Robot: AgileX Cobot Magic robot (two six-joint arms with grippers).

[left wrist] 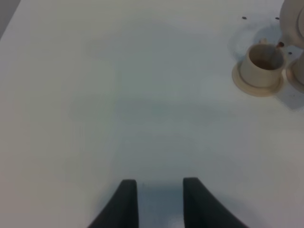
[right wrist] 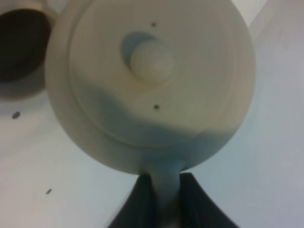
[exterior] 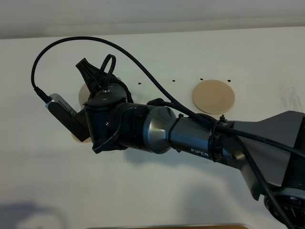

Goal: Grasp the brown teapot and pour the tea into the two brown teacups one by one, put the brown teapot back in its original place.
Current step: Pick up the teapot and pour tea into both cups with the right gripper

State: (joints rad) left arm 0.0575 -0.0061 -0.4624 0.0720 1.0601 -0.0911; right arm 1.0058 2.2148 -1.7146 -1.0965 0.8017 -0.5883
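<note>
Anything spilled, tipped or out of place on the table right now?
No spill or damage shows. The only displaced item is the brown teapot: the right gripper holds it by the handle near a teacup, so the large saucer sits bare. The other teacup stands upright on its saucer. The left gripper is empty.

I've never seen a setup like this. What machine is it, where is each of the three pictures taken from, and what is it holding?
It is a two-armed robot at a white table. The overhead picture shows its right arm reaching across, hiding what it holds; an empty saucer lies behind it. The other two pictures come from cameras on the wrists. The right one looks down on the teapot, with the right gripper shut on its handle and a cup beside it. The left one shows the left gripper holding nothing, its fingers over bare table, and a cup on its saucer.
</note>
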